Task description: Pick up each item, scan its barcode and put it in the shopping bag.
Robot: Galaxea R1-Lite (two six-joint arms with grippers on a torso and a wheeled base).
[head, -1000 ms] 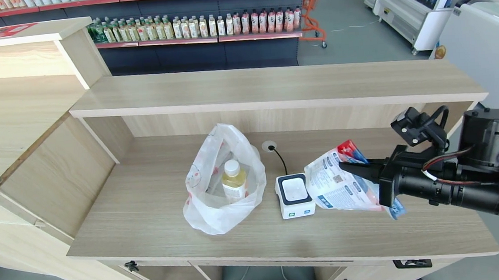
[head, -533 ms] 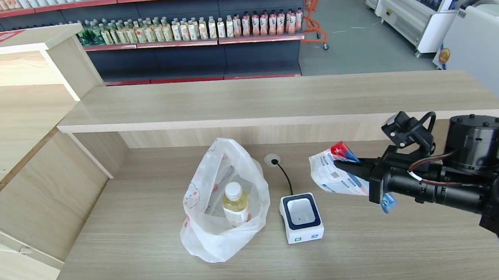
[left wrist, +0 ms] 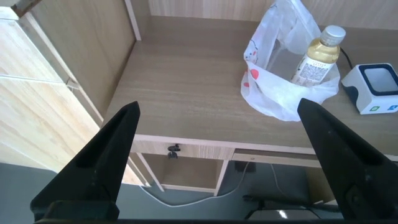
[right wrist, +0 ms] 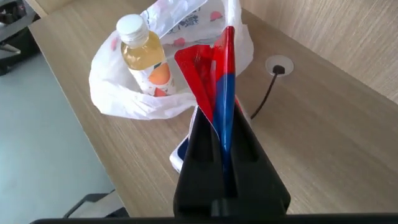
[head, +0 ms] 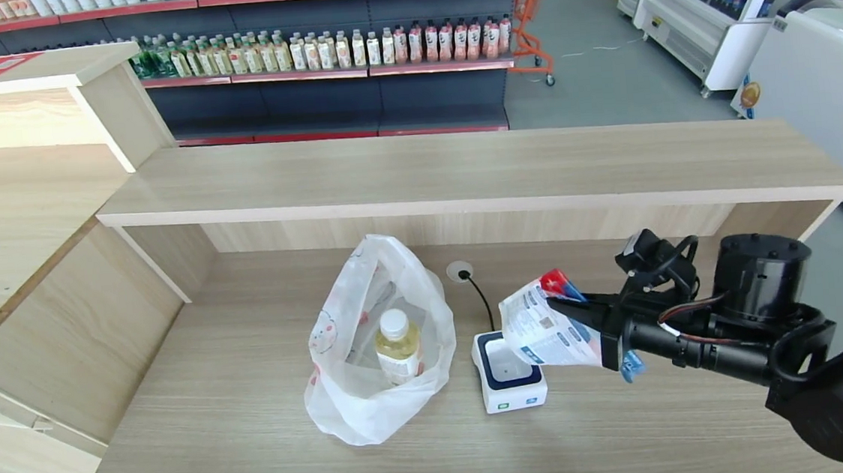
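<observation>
the right gripper (head: 571, 304) is clamped on the red-and-blue end of a white printed pouch (head: 541, 326), holding it tilted just above the barcode scanner (head: 510, 393) on the wooden counter (head: 239, 401). beside the scanner, the white shopping bag (head: 344, 400) stands open with a yellow drink bottle (head: 397, 342) upright inside. the left gripper (left wrist: 219, 109) hangs spread wide and empty, off the counter's near edge.

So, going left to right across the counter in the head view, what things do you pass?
The shopping bag with a bottle inside → scanner → packet held by the right tool.
</observation>
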